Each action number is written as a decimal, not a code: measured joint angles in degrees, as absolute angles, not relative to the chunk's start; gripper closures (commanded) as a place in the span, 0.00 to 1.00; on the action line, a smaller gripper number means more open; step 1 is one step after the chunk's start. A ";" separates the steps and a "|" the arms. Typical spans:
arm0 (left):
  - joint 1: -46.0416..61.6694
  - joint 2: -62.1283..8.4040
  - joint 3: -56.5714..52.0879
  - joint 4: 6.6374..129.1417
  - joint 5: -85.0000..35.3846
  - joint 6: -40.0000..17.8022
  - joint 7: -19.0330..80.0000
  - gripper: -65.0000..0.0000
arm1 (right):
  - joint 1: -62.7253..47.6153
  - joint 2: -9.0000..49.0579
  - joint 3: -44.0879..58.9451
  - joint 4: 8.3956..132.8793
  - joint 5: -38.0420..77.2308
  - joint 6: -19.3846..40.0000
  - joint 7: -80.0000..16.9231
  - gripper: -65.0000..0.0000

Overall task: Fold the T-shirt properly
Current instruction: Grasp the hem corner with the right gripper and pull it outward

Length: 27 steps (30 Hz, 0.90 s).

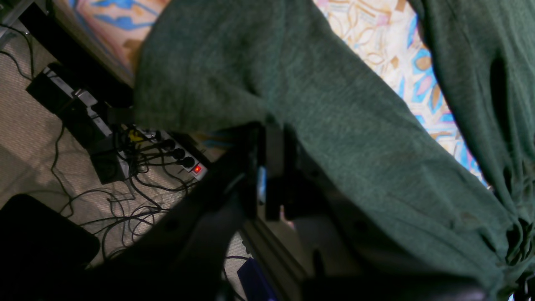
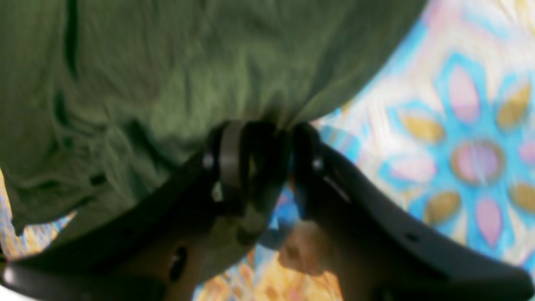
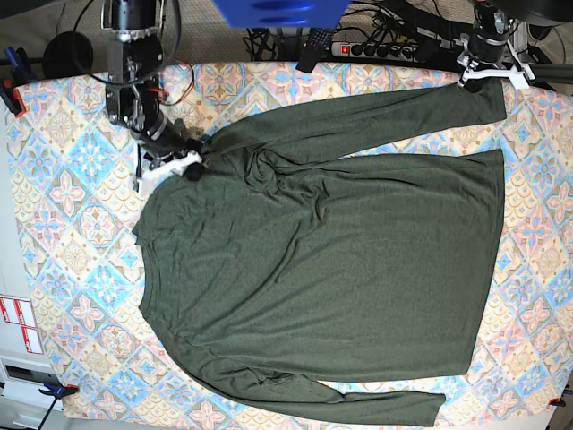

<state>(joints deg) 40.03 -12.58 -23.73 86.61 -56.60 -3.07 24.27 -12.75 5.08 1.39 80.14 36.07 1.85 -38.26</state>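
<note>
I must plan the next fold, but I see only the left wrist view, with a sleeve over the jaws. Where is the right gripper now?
Observer: The right gripper is at the shoulder of the T-shirt, beside the collar.
Operator: Does it hold the cloth?
Observer: In the right wrist view, cloth bunches between its jaws; I cannot confirm a firm grip.
Operator: And the other sleeve?
Observer: The other sleeve lies flat along the body's side, at the bottom edge of the patterned table in the base view.
</note>
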 measured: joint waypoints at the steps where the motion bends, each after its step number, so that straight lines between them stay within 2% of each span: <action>1: 40.05 -12.56 -23.73 86.61 -56.60 -3.05 24.25 1.00 | -12.69 5.08 1.41 79.83 36.12 1.89 -38.04 0.73; 3: 40.14 -12.56 -23.73 86.61 -56.62 -3.07 24.25 1.00 | -12.82 5.06 1.41 79.77 36.21 1.83 -37.32 0.81; 6: 40.32 -12.56 -23.73 86.61 -56.64 -3.18 24.25 1.00 | -13.19 5.10 1.43 79.83 35.86 1.34 -37.26 1.00; 11: 41.32 -15.09 -23.51 86.67 -56.73 -3.18 24.03 1.00 | -15.20 5.08 1.76 82.67 35.16 1.21 -38.74 1.00; 15: 41.60 -16.10 -23.73 86.67 -55.44 -3.25 24.05 1.00 | -20.34 4.21 7.20 86.02 36.42 2.33 -40.16 1.00; 27: 45.34 -16.14 -23.38 90.83 -48.97 -3.38 24.45 1.00 | -27.57 4.80 13.76 91.79 35.03 0.91 -41.23 1.00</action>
